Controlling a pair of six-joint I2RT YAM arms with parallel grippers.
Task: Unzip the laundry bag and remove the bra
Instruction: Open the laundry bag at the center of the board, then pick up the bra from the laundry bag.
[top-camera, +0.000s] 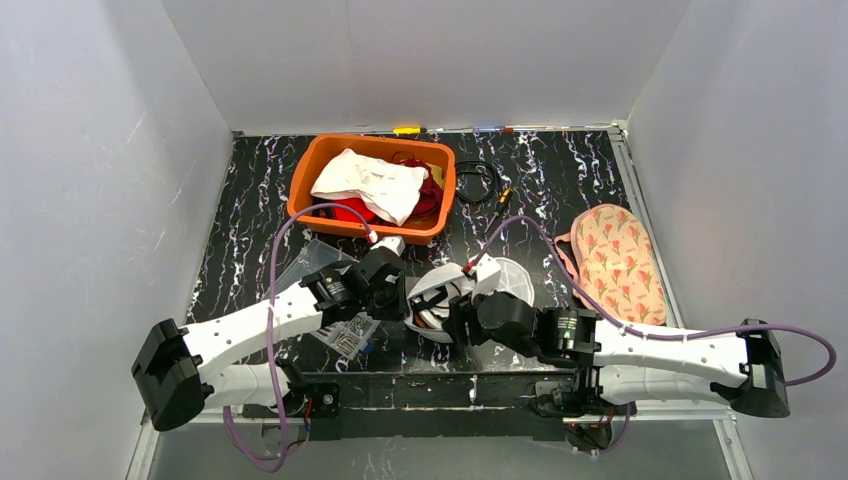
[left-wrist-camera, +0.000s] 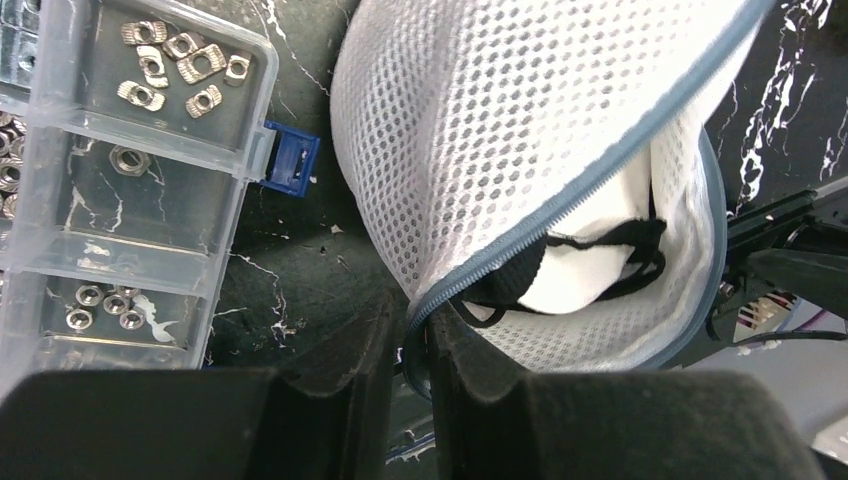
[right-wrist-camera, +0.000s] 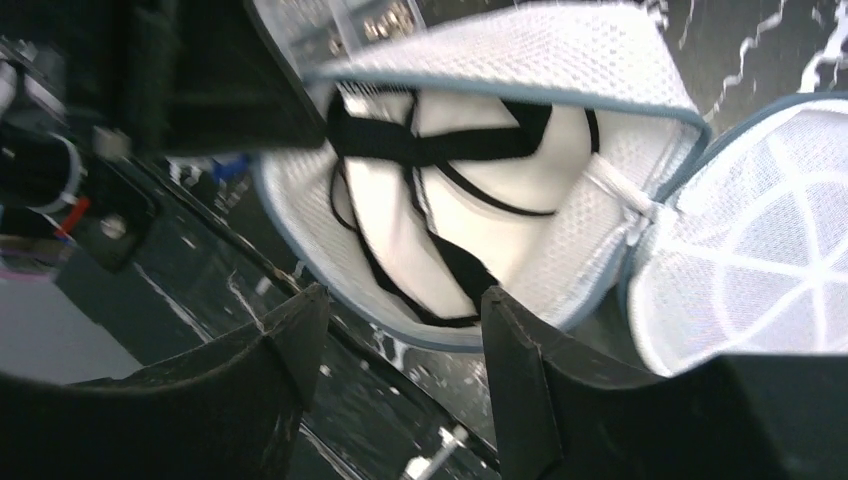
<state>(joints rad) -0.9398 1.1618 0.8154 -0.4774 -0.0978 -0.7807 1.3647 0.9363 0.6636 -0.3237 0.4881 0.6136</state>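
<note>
The white mesh laundry bag (top-camera: 440, 290) lies between my two grippers near the table's front, and its zipper is open. In the left wrist view my left gripper (left-wrist-camera: 412, 335) is shut on the bag's blue zipper edge (left-wrist-camera: 560, 200). Inside the bag (right-wrist-camera: 520, 60) lies a white bra with black straps (right-wrist-camera: 420, 190), also seen in the left wrist view (left-wrist-camera: 590, 260). My right gripper (right-wrist-camera: 400, 310) is open at the bag's mouth, its fingers on either side of the lower rim. The bag's round mesh lid (right-wrist-camera: 760, 260) hangs open to the right.
A clear parts box with nuts (left-wrist-camera: 110, 170) sits left of the bag. An orange basket of clothes (top-camera: 372, 185) stands at the back. A floral pouch (top-camera: 615, 260) lies at the right. A black cable (top-camera: 478, 180) lies beside the basket.
</note>
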